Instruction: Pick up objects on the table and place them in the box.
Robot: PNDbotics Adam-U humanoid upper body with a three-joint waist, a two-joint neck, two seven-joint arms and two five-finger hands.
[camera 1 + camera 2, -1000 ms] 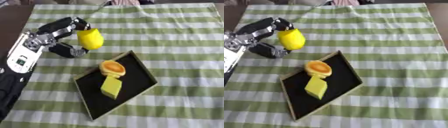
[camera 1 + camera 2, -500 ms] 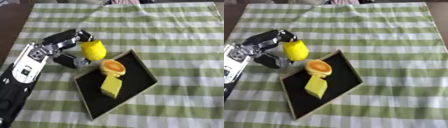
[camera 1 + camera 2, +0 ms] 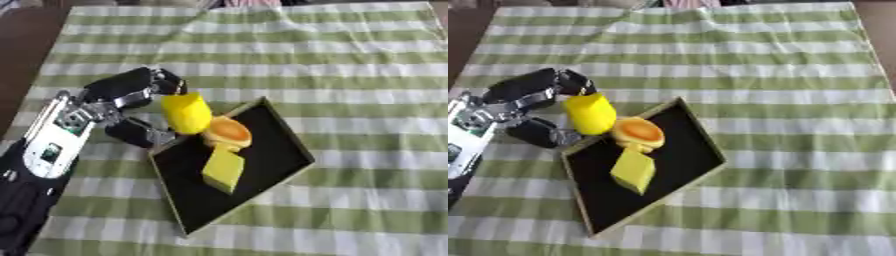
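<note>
Lemon [image 3: 186, 113], pinched upright in the left hand [image 3: 122, 107], hangs over the box's [image 3: 289, 137] left rim, beside an orange piece [image 3: 227, 134] and yellow block [image 3: 224, 169], seemingly for release.

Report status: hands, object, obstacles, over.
Left hand shut on yellow rounded plastic object, at black shallow box corner. Right hand not in view. Orange round piece, yellow block already inside box.
</note>
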